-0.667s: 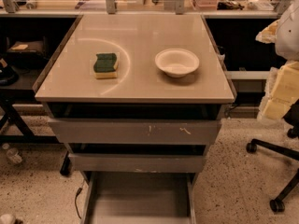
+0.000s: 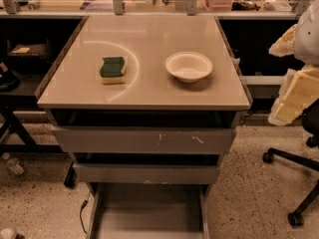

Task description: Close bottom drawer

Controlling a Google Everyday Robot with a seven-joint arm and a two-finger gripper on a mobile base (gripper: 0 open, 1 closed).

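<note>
The bottom drawer (image 2: 148,210) is pulled out toward me at the foot of the grey cabinet. Its flat grey tray floor and side rails show, and its front runs out of the lower edge of the view. Above it are the medium plain drawer front (image 2: 147,174) and the wide front with white scratch marks (image 2: 144,141). Both stand slightly out. My gripper (image 2: 295,97) is at the right edge on the white and cream arm. It is higher than the cabinet top, well right of the drawers, and touches nothing.
A green and yellow sponge (image 2: 113,69) and a white bowl (image 2: 189,65) sit on the beige cabinet top (image 2: 144,93). An office chair base (image 2: 294,183) stands on the floor at the right. Dark shelving flanks the cabinet, and a cable (image 2: 82,210) lies at its lower left.
</note>
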